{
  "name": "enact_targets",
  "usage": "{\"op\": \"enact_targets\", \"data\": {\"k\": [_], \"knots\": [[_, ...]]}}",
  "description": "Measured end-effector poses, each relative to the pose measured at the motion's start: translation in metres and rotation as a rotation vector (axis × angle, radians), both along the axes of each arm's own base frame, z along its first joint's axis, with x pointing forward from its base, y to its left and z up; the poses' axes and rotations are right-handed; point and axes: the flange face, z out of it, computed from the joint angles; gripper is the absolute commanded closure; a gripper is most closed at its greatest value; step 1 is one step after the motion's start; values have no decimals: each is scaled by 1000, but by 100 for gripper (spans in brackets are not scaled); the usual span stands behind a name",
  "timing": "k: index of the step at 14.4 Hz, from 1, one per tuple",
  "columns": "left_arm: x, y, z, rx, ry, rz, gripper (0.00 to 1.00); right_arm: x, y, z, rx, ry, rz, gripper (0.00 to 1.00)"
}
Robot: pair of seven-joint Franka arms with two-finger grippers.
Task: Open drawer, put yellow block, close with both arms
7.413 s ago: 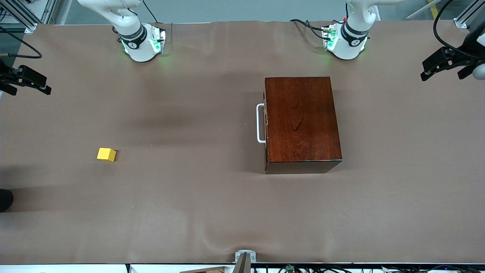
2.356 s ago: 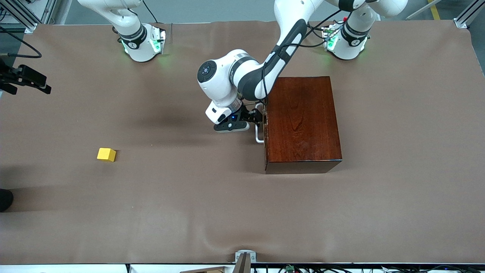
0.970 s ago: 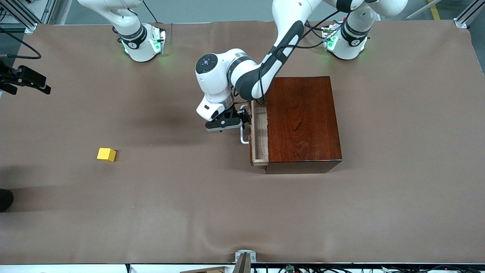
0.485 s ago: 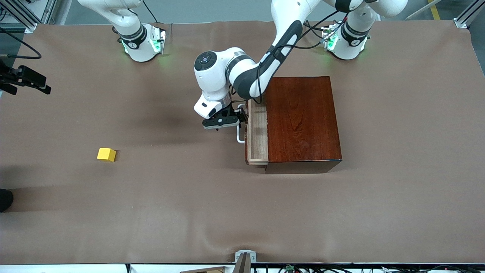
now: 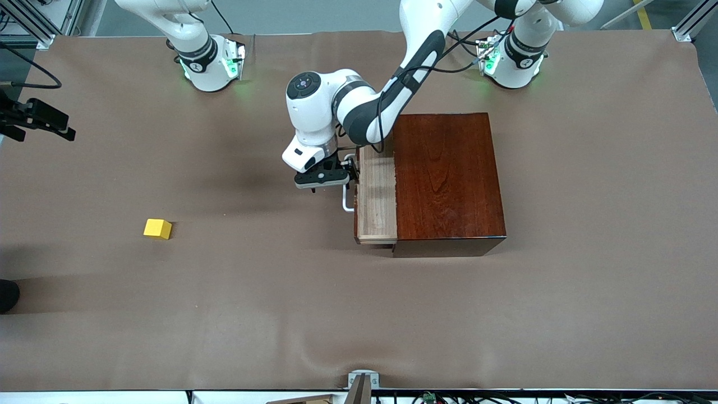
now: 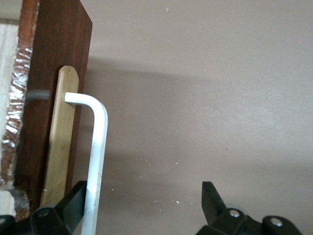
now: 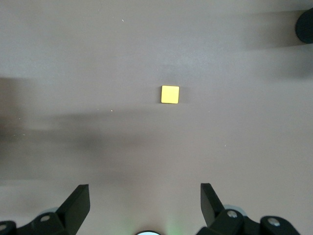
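A: Drawer [image 5: 374, 199], a pale unfinished-wood tray with a dark front, stands farther out of the glossy reddish-brown wooden box [image 5: 447, 177] than half a second ago; at the start it was fully shut. Its white U-shaped bar handle [image 5: 345, 197] faces the right arm's end of the brown cloth-covered surface [image 5: 359, 314].

B: And its long axis?

A: The tray's long side runs from the robots' bases toward the front camera, and it slides across that line. In the left wrist view the handle [image 6: 96, 161] is a smooth round bar with a bent corner, fixed over a light wooden strip [image 6: 59, 142] on the dark front.

B: The grippers?

A: The left gripper [image 5: 331, 175] is at the handle; its fingers stand apart, one finger [image 6: 73, 203] against the bar and the other well clear of it. The right gripper [image 7: 144, 205] hangs wide, holding nothing, over the small bright yellow cube [image 5: 157, 228], which has not moved and lies well apart from the box, toward the right arm's end.
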Motion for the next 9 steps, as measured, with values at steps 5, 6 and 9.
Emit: {"op": "enact_targets", "data": {"k": [5,6,9], "knots": [[-3,-6,3,-34,-12,-2,0,0,6,0,0,0,12,0],[-3,-6,3,-35,-12,-1,0,1,7,0,0,0,12,0],[-4,-7,6,-28,-7,3,0,1,7,-1,0,2,12,0]]}}
